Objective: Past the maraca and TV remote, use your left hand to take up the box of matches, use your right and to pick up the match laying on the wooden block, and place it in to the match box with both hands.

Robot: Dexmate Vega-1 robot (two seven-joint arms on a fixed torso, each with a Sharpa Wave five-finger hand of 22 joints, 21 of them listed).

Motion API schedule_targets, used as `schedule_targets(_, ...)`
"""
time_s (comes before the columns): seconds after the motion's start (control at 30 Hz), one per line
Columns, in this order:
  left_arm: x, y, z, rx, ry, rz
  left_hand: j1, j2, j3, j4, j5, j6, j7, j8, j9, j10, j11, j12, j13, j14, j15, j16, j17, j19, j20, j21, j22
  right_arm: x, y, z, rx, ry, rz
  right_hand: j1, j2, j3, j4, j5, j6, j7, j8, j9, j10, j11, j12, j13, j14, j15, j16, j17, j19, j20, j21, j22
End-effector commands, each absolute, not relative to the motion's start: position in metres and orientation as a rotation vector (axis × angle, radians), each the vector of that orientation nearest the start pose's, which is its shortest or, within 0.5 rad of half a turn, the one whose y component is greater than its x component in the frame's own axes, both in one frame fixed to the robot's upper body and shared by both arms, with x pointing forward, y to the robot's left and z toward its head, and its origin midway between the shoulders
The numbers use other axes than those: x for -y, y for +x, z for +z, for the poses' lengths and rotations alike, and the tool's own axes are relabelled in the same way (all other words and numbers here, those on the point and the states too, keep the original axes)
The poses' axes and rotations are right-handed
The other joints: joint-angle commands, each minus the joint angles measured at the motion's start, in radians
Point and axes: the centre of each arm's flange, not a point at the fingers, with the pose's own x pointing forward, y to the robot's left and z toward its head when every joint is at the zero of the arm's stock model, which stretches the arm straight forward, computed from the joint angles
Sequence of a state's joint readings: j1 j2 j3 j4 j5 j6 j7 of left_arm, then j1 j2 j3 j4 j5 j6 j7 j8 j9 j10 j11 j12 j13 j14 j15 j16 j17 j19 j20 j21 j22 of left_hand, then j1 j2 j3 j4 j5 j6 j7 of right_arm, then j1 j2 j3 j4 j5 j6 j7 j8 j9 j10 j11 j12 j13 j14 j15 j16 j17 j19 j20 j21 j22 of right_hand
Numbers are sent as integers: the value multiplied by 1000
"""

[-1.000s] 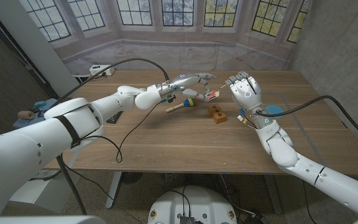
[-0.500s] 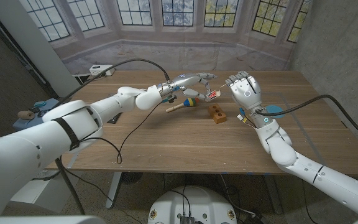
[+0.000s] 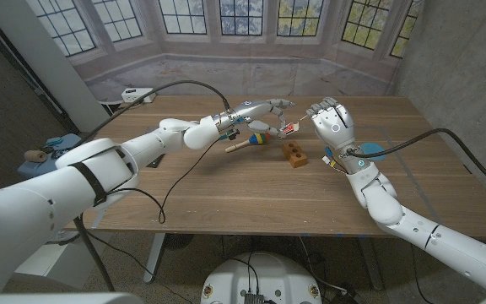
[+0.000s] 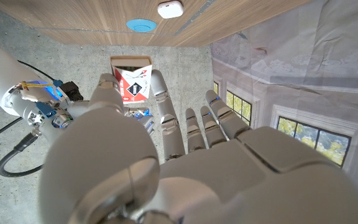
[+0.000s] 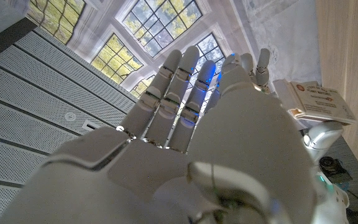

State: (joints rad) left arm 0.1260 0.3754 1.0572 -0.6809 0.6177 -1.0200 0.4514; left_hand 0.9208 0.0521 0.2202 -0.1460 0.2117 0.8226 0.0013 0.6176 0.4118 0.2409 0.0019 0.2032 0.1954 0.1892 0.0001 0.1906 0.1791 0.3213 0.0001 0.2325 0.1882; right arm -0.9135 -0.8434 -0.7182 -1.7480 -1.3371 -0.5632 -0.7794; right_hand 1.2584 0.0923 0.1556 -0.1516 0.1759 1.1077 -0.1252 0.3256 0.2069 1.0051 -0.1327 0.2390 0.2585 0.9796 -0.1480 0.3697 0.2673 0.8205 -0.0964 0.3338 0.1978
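Above the wooden block [image 3: 294, 153], we hold the matchbox [image 3: 288, 128] pinched in our left hand [image 3: 260, 111], unmoved this past second. Our right hand [image 3: 330, 122] still hovers beside it; whether it pinches the match, we cannot tell.

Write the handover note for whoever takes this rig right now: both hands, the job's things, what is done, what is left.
Left hand: holds the matchbox in its fingertips, raised above the table; the box's drawer looks open in the left wrist view.
Right hand: raised beside the matchbox, fingers upright; whether it pinches the match cannot be told.
Wooden block: on the table below the two hands, no match visible on it. Maraca lies beside it.
Done: matchbox picked up.
Left: confirm the match is in the right hand, then put it into the box.
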Motion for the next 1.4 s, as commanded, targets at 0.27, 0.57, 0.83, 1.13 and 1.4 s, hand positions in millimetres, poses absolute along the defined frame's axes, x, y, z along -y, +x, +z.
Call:
schedule_targets(0.27,-90,631,65,1364,1270,-588,23,33,-4,1,8,2,0,6,3,-1,0,0,3,-1,2,-2,2,-1,-2,-5,5,223,516,-17,1284,-1855,-925,11,6,-3,1,9,11,1,1,3,3,-4,-3,3,2,-91,-2,4,-8,-98,6,1)
schedule_targets(0.57,-88,628,64,1363,1274,-596,23,33,-4,0,8,1,-1,6,2,-1,1,0,3,-1,2,-2,2,-1,-2,-5,5,224,513,-19,1291,-1860,-921,11,7,-5,2,9,11,1,0,3,4,-2,-4,4,4,-91,-2,5,-11,-100,7,1)
schedule_targets(0.83,-86,626,63,1361,1272,-601,22,33,-4,1,8,-1,-1,6,2,-2,3,0,3,-1,2,-2,2,-4,-1,-6,5,223,510,-19,1294,-1861,-921,12,7,-6,2,10,12,2,-1,3,4,-4,-4,4,5,-91,-1,7,-11,-101,9,1)
schedule_targets(1.13,-86,625,62,1348,1269,-605,22,34,-4,1,8,-3,0,6,2,-3,4,0,3,-2,3,-3,2,-6,0,-6,5,222,509,-21,1297,-1871,-911,15,7,-6,1,10,13,1,-2,3,5,-4,-4,6,5,-91,-2,8,-13,-102,10,1)
schedule_targets(1.4,-86,625,62,1340,1255,-605,21,34,-4,1,8,-5,1,6,4,-3,3,0,3,-3,4,-3,2,-8,1,-7,5,221,508,-22,1306,-1885,-910,14,8,-8,2,10,13,3,-3,3,5,-3,-5,6,5,-90,-3,9,-13,-102,11,1)
